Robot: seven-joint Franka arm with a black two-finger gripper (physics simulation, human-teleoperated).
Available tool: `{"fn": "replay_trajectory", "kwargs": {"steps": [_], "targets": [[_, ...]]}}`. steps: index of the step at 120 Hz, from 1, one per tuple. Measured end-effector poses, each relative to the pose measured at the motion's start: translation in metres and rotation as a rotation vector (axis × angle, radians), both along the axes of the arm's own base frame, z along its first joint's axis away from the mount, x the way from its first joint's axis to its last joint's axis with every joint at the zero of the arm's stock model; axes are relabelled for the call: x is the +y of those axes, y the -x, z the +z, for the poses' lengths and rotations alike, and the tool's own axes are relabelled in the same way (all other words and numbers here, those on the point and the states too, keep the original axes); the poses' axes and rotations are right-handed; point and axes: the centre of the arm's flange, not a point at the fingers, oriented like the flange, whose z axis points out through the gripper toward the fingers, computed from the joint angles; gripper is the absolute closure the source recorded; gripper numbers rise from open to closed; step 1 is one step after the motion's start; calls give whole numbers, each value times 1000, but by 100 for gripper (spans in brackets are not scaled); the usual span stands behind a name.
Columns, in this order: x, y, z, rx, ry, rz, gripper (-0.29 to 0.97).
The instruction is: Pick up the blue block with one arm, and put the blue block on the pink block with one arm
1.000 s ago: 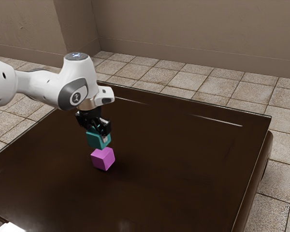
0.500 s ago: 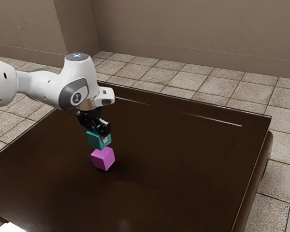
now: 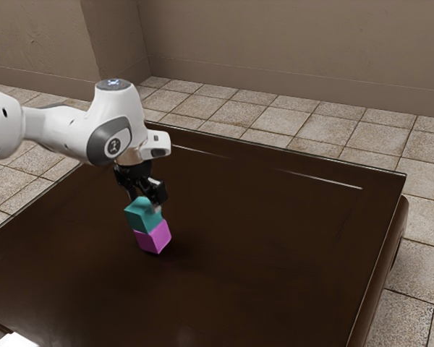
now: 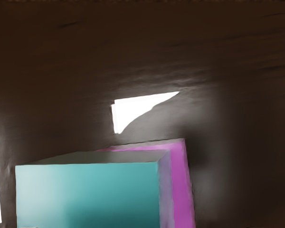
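The blue block [image 3: 139,215] sits on the pink block [image 3: 155,238], near the 9 o'clock side of the dark counter [image 3: 275,238]. It is a bit off, so pink peeks out toward 4 o'clock. The pincer [image 3: 148,196] hangs right at the blue block's top and hides its upper corner. It is too hard to tell if the pincer grips the block. In the wrist view the blue block [image 4: 85,194] is cut off at the edge, and the pink block [image 4: 180,180] shows as a thin strip beside it.
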Motion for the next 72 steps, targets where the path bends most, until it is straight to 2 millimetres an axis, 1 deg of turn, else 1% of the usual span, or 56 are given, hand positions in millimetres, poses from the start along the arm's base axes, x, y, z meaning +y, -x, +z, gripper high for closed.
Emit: {"fn": "replay_trajectory", "kwargs": {"steps": [24,44,53,72], "targets": [[0,1,5,-6,3,-14,5],[-5,1,27,-36,10,-30,3],[-5,0,33,-40,10,-34,3],[-5,0,36,-36,10,-37,2]]}}
